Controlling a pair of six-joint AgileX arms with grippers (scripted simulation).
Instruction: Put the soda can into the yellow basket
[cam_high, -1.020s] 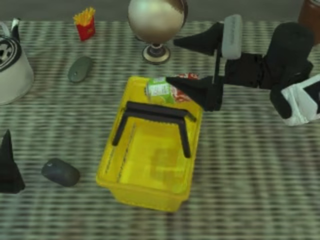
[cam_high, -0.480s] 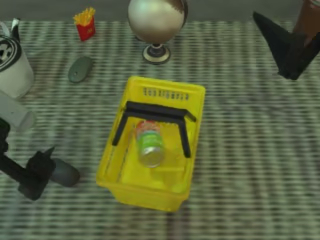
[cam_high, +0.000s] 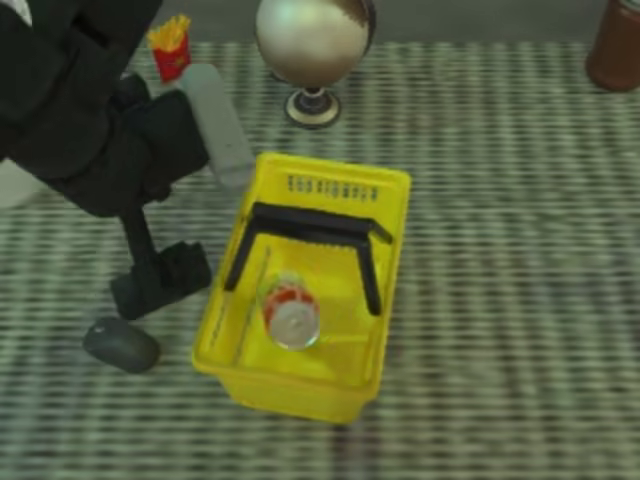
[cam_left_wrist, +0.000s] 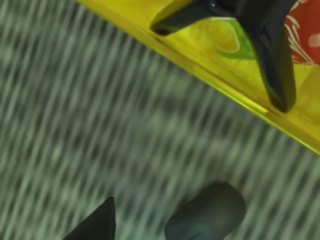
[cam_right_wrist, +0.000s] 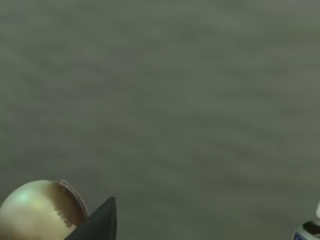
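Note:
The soda can (cam_high: 291, 313) lies on its side inside the yellow basket (cam_high: 385, 215), silver end to the front, just in front of the black handle (cam_high: 310, 222). My left gripper (cam_high: 160, 282) hangs low beside the basket's left wall, open and holding nothing. In the left wrist view one dark fingertip (cam_left_wrist: 99, 224) shows above the cloth, with the basket's rim (cam_left_wrist: 200, 60), the handle (cam_left_wrist: 272, 55) and the can's red label (cam_left_wrist: 306, 27) beyond. My right arm is out of the top view. Its wrist view shows one fingertip (cam_right_wrist: 100, 222), open, beside the gold globe, over grey background.
A dark mouse (cam_high: 121, 344) lies just in front of the left gripper, and shows as the mouse (cam_left_wrist: 206, 214) in the left wrist view. A gold globe (cam_high: 312, 42), a fries box (cam_high: 170, 46) and a brown cylinder (cam_high: 614, 45) stand along the back.
The right arm let the can drop into the basket and withdrew out of view. The can is still lying, but turned end for end. My left arm swung in beside the basket's left wall.

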